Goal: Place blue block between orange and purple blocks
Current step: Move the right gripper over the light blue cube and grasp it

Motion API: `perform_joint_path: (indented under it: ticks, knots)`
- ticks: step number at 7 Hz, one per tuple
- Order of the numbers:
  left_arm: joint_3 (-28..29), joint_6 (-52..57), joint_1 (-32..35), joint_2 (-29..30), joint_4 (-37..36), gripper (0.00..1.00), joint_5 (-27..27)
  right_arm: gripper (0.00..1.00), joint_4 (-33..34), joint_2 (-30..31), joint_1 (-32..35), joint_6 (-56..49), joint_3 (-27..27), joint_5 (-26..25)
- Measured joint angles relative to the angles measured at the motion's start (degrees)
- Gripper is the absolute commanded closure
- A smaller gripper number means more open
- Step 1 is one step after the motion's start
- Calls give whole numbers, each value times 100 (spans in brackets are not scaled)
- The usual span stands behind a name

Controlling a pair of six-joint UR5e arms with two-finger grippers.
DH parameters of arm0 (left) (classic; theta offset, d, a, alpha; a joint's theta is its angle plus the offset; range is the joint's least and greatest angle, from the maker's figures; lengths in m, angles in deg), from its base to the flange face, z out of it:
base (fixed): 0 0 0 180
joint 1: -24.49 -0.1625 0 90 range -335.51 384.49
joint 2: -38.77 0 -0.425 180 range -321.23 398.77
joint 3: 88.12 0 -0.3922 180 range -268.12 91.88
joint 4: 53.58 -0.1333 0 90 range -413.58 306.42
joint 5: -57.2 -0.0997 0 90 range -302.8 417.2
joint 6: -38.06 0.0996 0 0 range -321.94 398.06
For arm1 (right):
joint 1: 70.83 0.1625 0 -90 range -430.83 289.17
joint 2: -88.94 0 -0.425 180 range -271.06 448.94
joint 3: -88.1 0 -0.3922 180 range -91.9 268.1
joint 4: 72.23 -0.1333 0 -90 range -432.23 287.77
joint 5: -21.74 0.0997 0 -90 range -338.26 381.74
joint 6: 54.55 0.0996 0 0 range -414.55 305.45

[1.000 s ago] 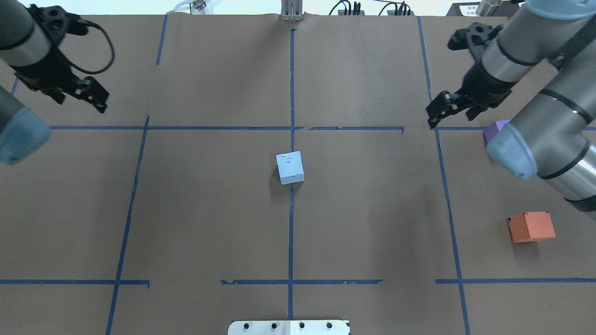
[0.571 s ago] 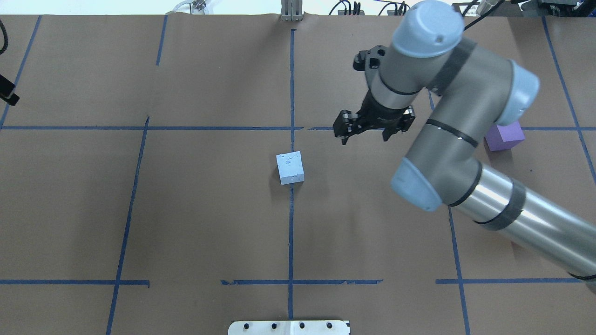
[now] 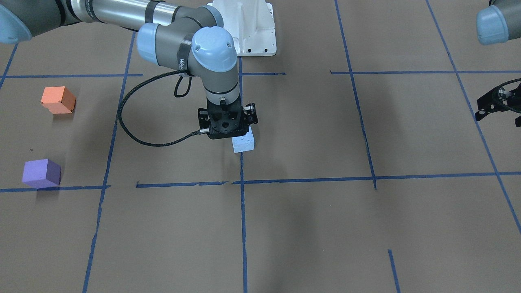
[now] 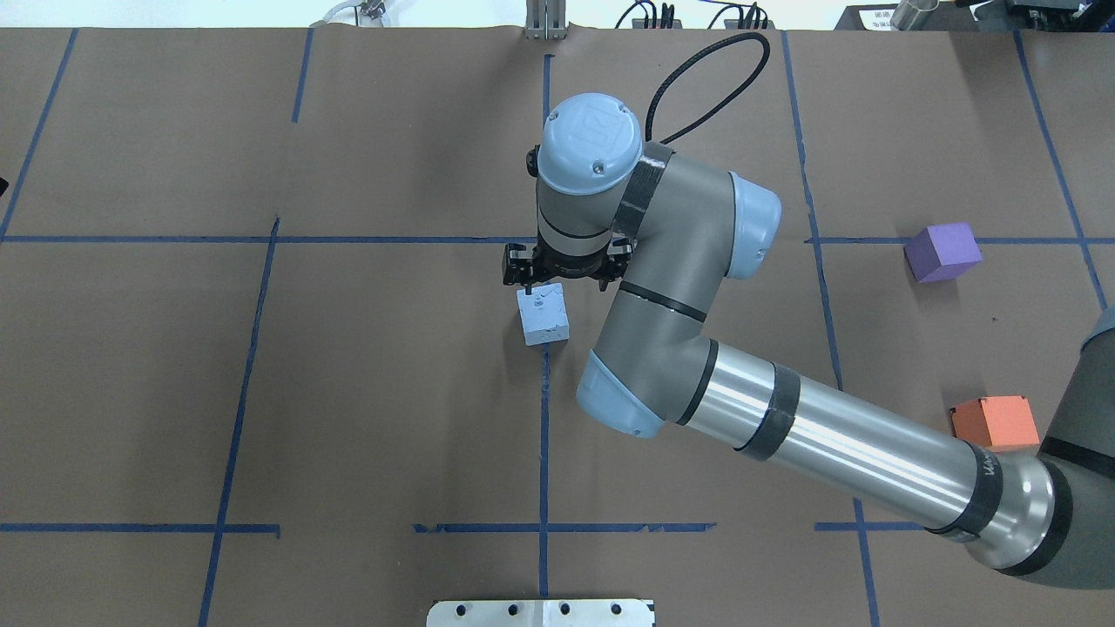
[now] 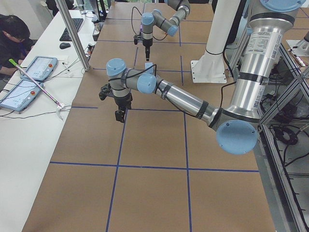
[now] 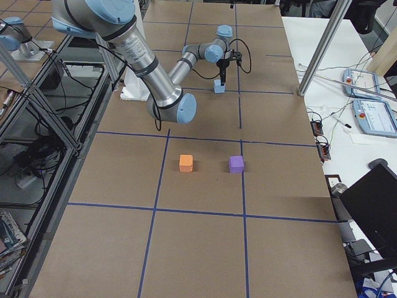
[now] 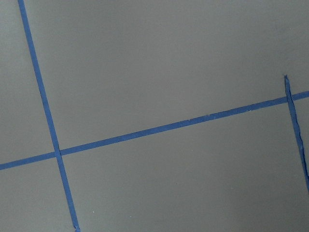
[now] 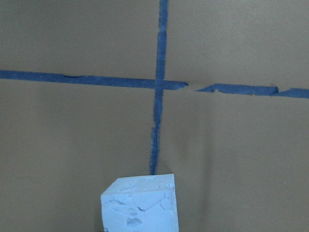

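Note:
The pale blue block sits at the table's centre on a tape line; it also shows in the front view and at the bottom of the right wrist view. My right gripper hovers just above its far side, jaws spread open and empty, not touching it. The purple block and the orange block lie apart at the table's right, with bare paper between them. My left gripper hangs open and empty over the far left side, nearly out of the overhead view.
Blue tape lines divide the brown paper into squares. The white robot base plate is at the near edge. My right arm's forearm stretches over the table's right half, close to the orange block. An operator sits at a side table.
My right arm has swung from the table's right side to the centre, over the blue block, uncovering the purple block. My left arm has drawn back to the left, nearly out of the overhead view.

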Motion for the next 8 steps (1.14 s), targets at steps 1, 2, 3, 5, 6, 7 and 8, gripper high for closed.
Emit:
perform_joint_path:
  ticks: [1,2,3,5,6,7,8]
  knots:
    - [-6,-2,3,-7,0,0,-4,0,-233,-49,-86,49,-234,-72]
    - [-9,-3,3,-11,-2,0,-5,0,-310,-60,-174,63,-335,-147]
    - [-9,-3,1,-14,-4,0,-6,0,-334,-67,-261,68,-423,-244]
    - [-3,-3,-2,-16,-3,0,-6,15,-359,-75,-376,64,-599,-375]
    - [-2,-4,-2,-16,0,0,-6,70,-364,-84,-399,47,-659,-398]
    - [-2,-4,-2,-16,-2,0,-6,96,-362,-109,-402,37,-686,-399]
    - [-1,-4,-1,-16,-2,0,-6,96,-355,-142,-397,41,-694,-390]
